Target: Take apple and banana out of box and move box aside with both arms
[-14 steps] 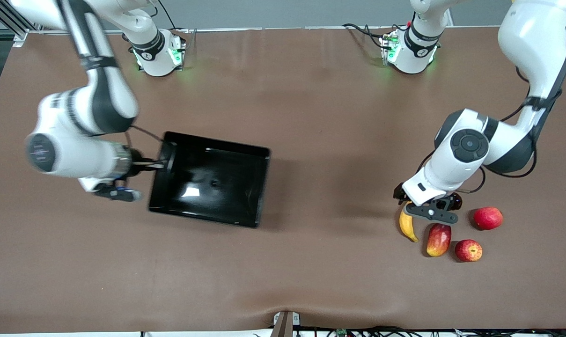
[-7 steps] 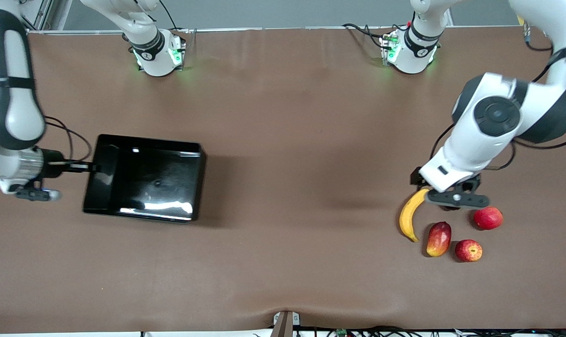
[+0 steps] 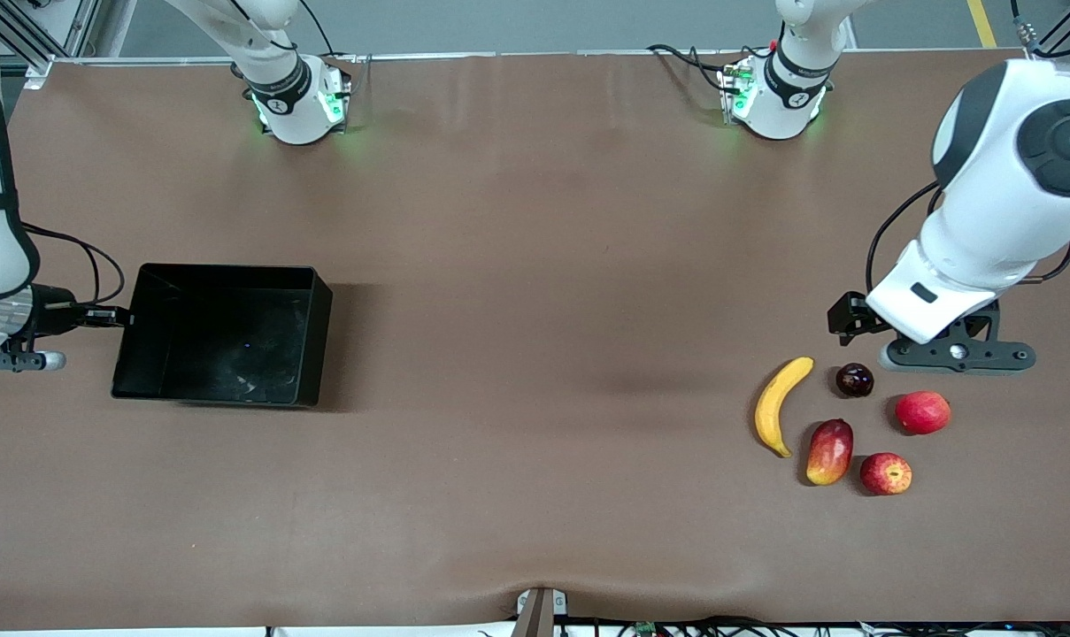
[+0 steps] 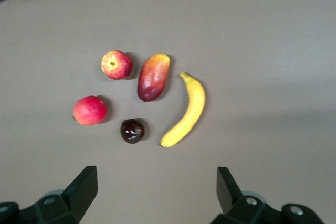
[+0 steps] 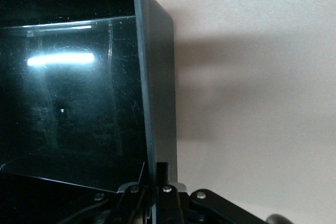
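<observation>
The black tray [image 3: 225, 336] is at the right arm's end of the table. My right gripper [image 3: 110, 316] is shut on the tray's end wall [image 5: 157, 77], one finger on each side of it [image 5: 155, 174]. The yellow banana [image 3: 781, 405] and the streaked red apple [image 3: 886, 473] lie on the table at the left arm's end. My left gripper [image 3: 957, 356] is open and empty, up over the table beside the fruits. The left wrist view shows the banana [image 4: 187, 111], the apple [image 4: 116, 65] and the wide-apart fingers [image 4: 84, 184], the gripper's middle [image 4: 156, 187] over bare table.
An oblong red-yellow mango [image 3: 829, 452] lies between the banana and the apple. A plain red fruit [image 3: 922, 412] and a small dark round fruit [image 3: 854, 379] lie just under the left gripper. The table's brown middle [image 3: 543, 354] separates tray and fruits.
The right arm has pulled the tray from the middle toward its own end of the table. The left gripper has risen off the banana and moved away, uncovering the dark fruit. The fruits have not moved.
</observation>
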{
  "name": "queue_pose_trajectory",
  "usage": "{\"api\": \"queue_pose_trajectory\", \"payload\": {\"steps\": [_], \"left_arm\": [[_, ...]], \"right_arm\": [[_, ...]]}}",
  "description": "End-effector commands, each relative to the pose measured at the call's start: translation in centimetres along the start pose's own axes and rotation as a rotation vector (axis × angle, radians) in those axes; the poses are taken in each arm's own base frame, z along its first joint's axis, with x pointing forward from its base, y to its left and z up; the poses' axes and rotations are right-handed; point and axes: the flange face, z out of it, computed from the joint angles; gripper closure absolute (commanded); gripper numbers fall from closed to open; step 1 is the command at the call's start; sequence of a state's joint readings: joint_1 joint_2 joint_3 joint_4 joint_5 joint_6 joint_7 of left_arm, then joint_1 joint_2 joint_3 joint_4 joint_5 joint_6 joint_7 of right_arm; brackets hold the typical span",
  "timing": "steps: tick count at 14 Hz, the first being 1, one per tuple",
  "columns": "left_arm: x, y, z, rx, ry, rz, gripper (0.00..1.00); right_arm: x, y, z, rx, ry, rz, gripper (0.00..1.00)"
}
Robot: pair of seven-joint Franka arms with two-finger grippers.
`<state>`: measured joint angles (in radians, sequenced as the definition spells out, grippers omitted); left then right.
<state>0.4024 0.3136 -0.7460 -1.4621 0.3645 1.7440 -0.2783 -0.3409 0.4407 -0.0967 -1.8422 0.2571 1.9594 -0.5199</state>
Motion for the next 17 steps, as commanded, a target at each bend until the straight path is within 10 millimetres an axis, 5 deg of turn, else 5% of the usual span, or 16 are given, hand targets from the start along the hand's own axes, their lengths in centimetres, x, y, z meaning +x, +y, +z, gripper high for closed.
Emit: {"api": "queue_pose_trajectory", "payload": {"steps": [1, 8, 12, 13, 14, 15, 17], "left_arm": [[-1.2, -0.9, -3.3, 0.012, 0.009, -0.050, 0.00], [-6.2, -4.9, -8.0, -0.064, -0.012, -0.058, 0.00], [-10.2, -5.0, -9.7, -0.064, -0.005, -0.048, 0.00], [-10.8, -4.6, -9.7, -0.064, -0.006, -0.041, 0.00], [-11.1, -4.6, -9.7, -0.064, -0.008, -0.044, 0.00], [-11.1, -5.0, -9.4, -0.075, -0.014, -0.055, 0.00], [-11.2, -4.9, -9.4, -0.086, -0.017, -0.053, 0.00]], "right_arm": [[0.1, 0.4, 0.3, -0.024, -0.020, -0.040, 1.00], [-0.9, 3.4, 1.7, -0.008, -0.044, 0.060, 1.00], [-1.3, 4.2, 1.9, 0.006, -0.044, 0.134, 0.98], [-1.3, 4.2, 1.8, 0.005, -0.043, 0.134, 0.79], [-1.3, 4.2, 1.9, 0.008, -0.048, 0.134, 0.16], [-1.2, 3.7, 1.9, 0.007, -0.052, 0.127, 0.04], [-0.7, 2.9, 1.3, 0.009, -0.061, 0.095, 0.00]]}}
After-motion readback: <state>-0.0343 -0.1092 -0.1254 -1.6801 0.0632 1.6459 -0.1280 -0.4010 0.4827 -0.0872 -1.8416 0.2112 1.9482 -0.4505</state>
